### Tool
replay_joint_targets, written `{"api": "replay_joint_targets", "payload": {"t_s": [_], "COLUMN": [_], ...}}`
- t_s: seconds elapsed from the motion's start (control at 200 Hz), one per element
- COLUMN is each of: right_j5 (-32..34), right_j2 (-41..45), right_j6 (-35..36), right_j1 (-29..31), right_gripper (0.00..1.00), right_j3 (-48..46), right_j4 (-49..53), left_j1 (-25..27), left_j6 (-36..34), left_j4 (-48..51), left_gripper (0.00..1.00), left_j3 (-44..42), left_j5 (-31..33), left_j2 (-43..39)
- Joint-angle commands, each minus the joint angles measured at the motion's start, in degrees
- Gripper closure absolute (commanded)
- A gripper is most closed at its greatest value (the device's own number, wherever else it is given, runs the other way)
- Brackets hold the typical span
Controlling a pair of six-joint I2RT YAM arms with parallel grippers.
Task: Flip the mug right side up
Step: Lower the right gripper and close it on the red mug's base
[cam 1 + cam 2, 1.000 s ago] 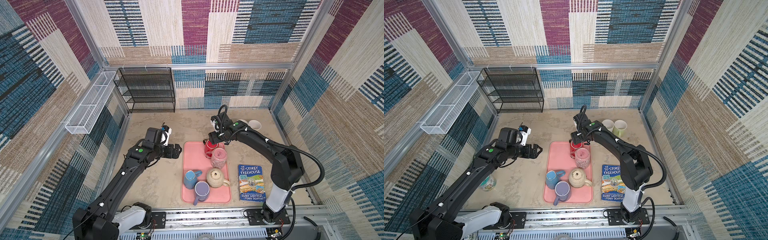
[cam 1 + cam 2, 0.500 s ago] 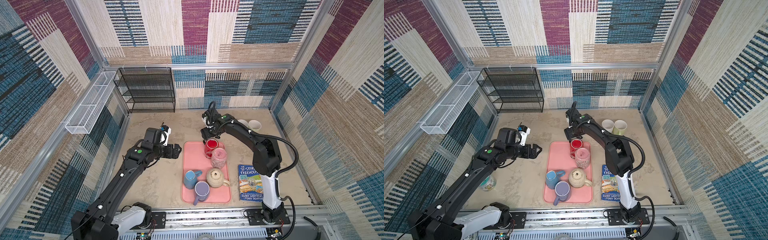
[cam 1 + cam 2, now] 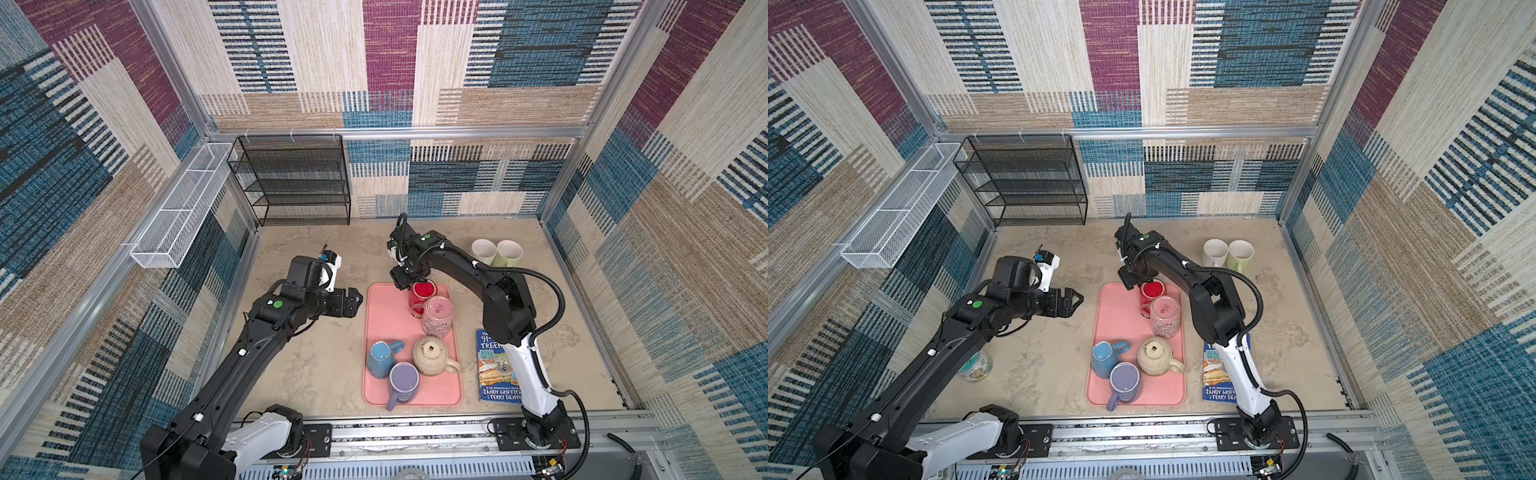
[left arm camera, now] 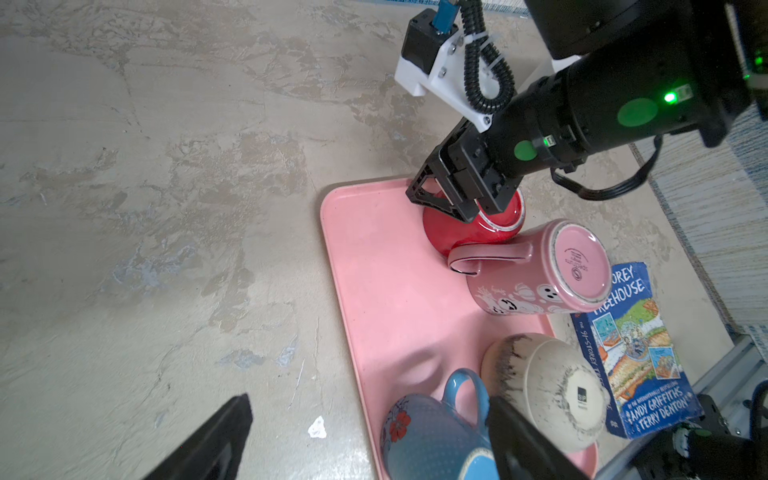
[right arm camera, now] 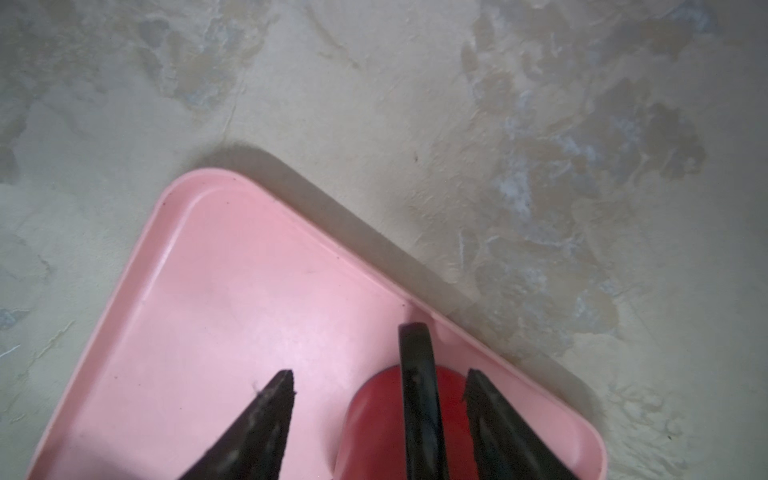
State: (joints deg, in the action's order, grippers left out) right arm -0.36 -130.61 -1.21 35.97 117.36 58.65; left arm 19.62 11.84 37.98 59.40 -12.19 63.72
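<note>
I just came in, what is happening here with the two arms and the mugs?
The right gripper is down at the red mug, at the far end of the pink tray. Its fingers are open and not clamped on the mug yet. The left gripper hovers open and empty over the table beside the tray.

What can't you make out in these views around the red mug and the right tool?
Red mug: left wrist view, the right tool covers its top edge, so contact is unclear.
Right wrist view: the frame edge cuts the mug off; the dark strip between the fingers is unidentifiable.
Book: both top views, the right arm hides part of its cover.
Printed cup: a top view, partly hidden by the left arm.
</note>
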Motion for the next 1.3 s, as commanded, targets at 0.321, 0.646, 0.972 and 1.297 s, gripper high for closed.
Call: {"api": "replay_joint_targets", "payload": {"t_s": [0.321, 0.646, 0.972, 1.297], "right_j5": [-0.8, -3.7, -2.3, 2.0], "right_j2": [0.8, 5.0, 14.8, 30.7], "right_j6": [0.1, -0.6, -3.3, -5.3], "right_j1": [4.3, 7.1, 7.0, 2.9], "right_gripper": [0.34, 0.35, 0.33, 0.25], "right_j3": [-1.2, -5.7, -9.9, -25.2], "right_j4": [1.9, -0.5, -5.9, -11.5], "left_j1": [0.0, 0.0, -0.1, 2.1], "left_j6": [-1.7, -2.0, -2.4, -2.3], "left_j4": [0.3, 0.5, 0.6, 3.0], "left_gripper": [0.07, 0.07, 0.08, 0.16], "left_j3": [-0.1, 0.0, 0.3, 6.3], "left_j5": [0.8, 1.7, 2.1, 1.1], "left_j2": [-0.5, -0.5, 0.9, 9.5]}}
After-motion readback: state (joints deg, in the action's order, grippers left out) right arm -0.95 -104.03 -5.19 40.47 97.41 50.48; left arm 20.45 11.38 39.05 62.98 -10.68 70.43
